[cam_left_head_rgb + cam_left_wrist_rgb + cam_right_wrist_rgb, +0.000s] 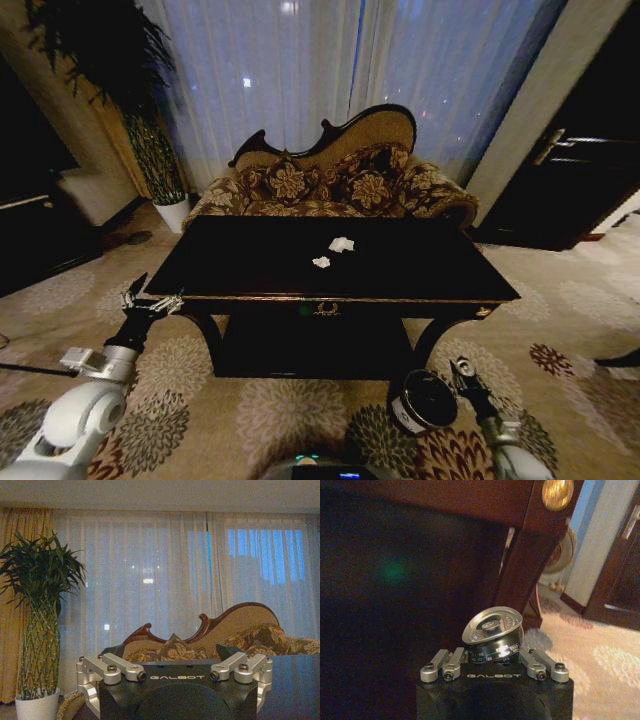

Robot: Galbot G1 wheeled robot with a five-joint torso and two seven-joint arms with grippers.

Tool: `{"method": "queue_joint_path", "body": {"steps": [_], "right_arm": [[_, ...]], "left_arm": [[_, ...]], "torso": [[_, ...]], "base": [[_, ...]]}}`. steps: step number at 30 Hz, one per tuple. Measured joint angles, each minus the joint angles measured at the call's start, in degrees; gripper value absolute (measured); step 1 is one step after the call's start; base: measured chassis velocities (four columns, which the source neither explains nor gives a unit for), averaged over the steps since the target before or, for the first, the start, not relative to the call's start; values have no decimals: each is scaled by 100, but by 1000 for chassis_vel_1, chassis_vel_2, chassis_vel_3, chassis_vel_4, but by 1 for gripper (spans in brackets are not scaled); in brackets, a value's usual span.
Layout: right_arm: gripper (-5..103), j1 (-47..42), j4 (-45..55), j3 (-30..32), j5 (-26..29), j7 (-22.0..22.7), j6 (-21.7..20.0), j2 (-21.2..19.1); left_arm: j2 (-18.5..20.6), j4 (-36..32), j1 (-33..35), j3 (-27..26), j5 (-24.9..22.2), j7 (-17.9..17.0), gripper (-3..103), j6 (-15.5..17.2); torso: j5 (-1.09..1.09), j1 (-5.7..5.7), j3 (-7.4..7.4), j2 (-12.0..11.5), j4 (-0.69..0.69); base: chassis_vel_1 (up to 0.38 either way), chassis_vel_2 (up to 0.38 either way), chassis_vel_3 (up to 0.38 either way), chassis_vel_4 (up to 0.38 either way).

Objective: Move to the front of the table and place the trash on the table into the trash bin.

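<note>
The glossy black table (420,265) stands straight ahead, with two small white paper lumps, one (341,244) just behind the other (321,262), near the middle of its top. On the carpet by the table's front right leg stands the dark round trash bin (424,400) with its white label band. My right gripper (462,369) is low beside the bin, below the tabletop, closed on a can. The right wrist view shows the can held in the jaws, with the table leg (525,565) behind it. My left gripper (152,296) hangs open at the table's front left corner.
A patterned sofa (330,180) stands against the table's far side before white curtains. A tall plant in a white pot (172,210) is at the back left, next to a dark cabinet (30,230). A dark door (580,180) is at the right. Patterned carpet surrounds the table.
</note>
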Motion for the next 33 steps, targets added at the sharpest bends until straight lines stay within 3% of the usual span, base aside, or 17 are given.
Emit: {"method": "queue_joint_path", "body": {"steps": [8, 19, 24, 27, 31, 33], "right_arm": [[31, 545, -1003, -365, -253, 16, 144, 124], [29, 755, -986, -509, -96, 153, -2, 147], [51, 692, -913, -484, -77, 141, -37, 140], [56, 652, -894, -463, -109, 134, -48, 169], [78, 590, -857, -412, -187, 132, -60, 235], [78, 584, -853, -408, -191, 132, -63, 240]], "left_arm": [[64, -21, 37, -21, -13, -17, 100, 14], [114, -46, 90, -101, -28, -28, 100, 22], [148, -24, 26, -112, -55, -35, 100, 23], [144, -18, 1, -112, -72, -46, 100, 28], [112, -7, 14, -107, -91, -48, 100, 31], [111, -6, 16, -107, -94, -48, 100, 31]], "torso": [[1, 0, 0, 0, 0], [-1, 0, 0, 0, 0], [-1, 0, 0, 0, 0], [0, 0, 0, 0, -2], [0, 0, 0, 0, -1], [0, 0, 0, 0, -1]], "base": [[0, 0, 0, 0], [0, 0, 0, 0], [0, 0, 0, 0], [0, 0, 0, 0], [0, 0, 0, 0], [0, 0, 0, 0]]}}
